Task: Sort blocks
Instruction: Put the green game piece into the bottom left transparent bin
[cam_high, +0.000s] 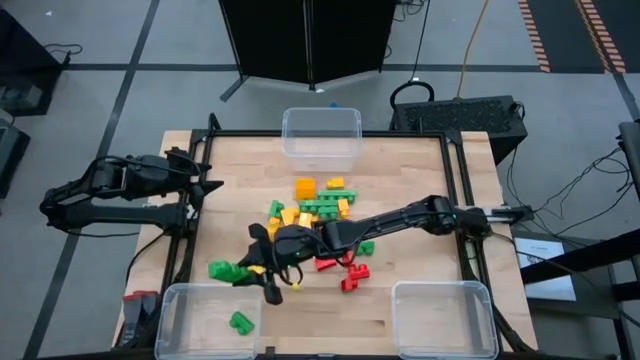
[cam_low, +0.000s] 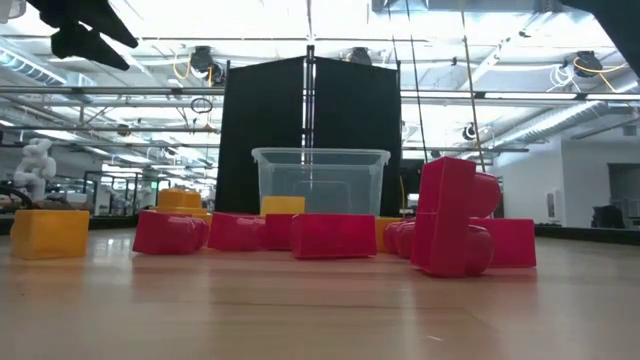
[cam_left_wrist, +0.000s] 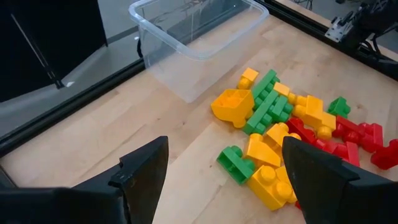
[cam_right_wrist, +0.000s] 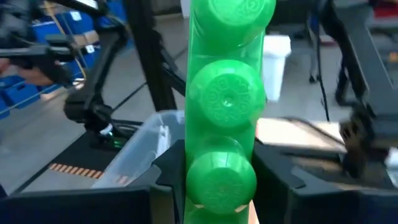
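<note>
We've got the right gripper (cam_right_wrist: 217, 180) clamped on a green block (cam_right_wrist: 225, 99), fingers on either side of its lowest stud. In the right wrist view the block's long axis runs straight out from between the fingers, three studs in a row.

In the high view the right arm reaches across the surface to the near-left side, and its gripper (cam_high: 268, 262) sits just past the left end of the pile (cam_high: 322, 212). The near-left bin (cam_high: 205, 318) lies near-left of the fingers, close by. It already holds one green block (cam_high: 241, 321), so we read it as the green bin. The coming move turns on this: the bin is a short way nearer and further left than the held block, with the bin's rim between them. We judge the block needs to clear that rim before release.

The held green block (cam_high: 224, 269) juts out just left of the right gripper, between it and the bin.

The left gripper (cam_left_wrist: 221, 171) has its fingers wide apart, holding nothing. It waits at the far-left edge (cam_high: 205, 180), well apart from the pile. The right arm is clearly the nearer one to the near-left bin.

The far bin (cam_high: 321, 135) and near-right bin (cam_high: 443, 318) look empty. Red and yellow blocks remain in the pile.
</note>
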